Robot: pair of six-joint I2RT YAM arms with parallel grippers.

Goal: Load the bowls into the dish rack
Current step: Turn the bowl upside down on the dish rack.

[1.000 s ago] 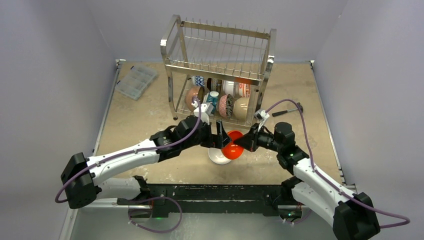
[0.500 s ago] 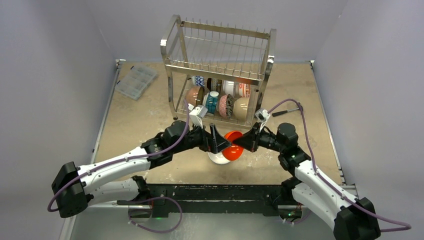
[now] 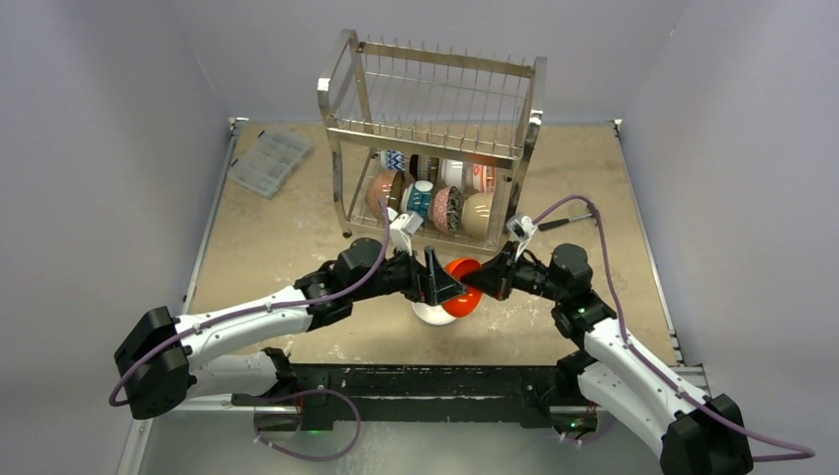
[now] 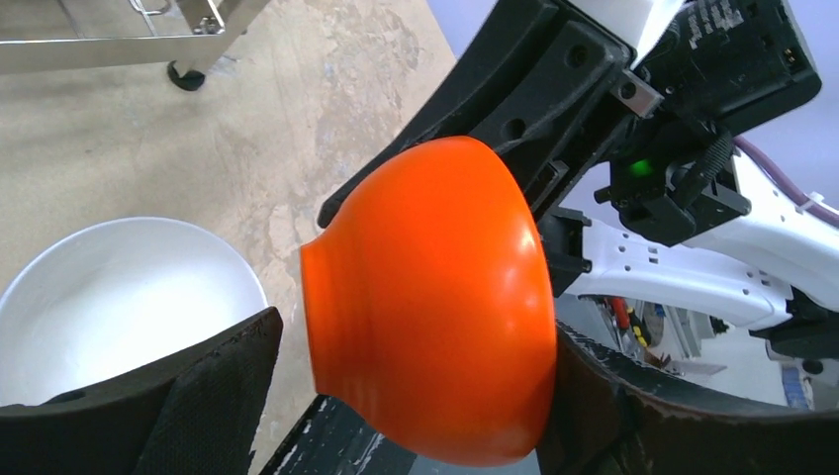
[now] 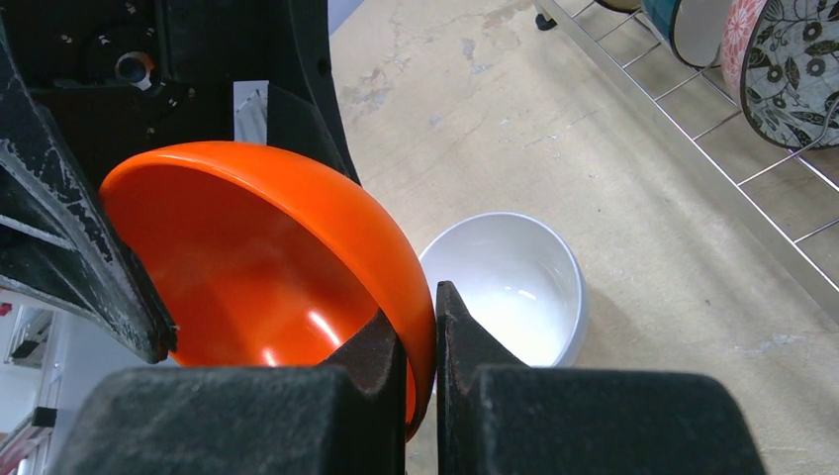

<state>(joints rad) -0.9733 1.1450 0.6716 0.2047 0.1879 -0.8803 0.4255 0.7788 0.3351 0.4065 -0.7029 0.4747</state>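
Top camera looks down; both close wrist views share orange bowl (image 4: 425,317)

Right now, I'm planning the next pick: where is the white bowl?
Top view: the white bowl sits on the table near centre, in front of the rack, partly under the orange bowl pinched by the right claw.

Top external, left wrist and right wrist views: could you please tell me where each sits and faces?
Top external: above and behind the arms, looking down on the shiny steel wire dish rack; both arms show.
Left wrist: on the left gripper, facing the glossy round orange bowl; own open fingers show.
Right wrist: on the right gripper, facing the same bowl; own fingers pinch its rim.
Both wrist views share the round white bowl.
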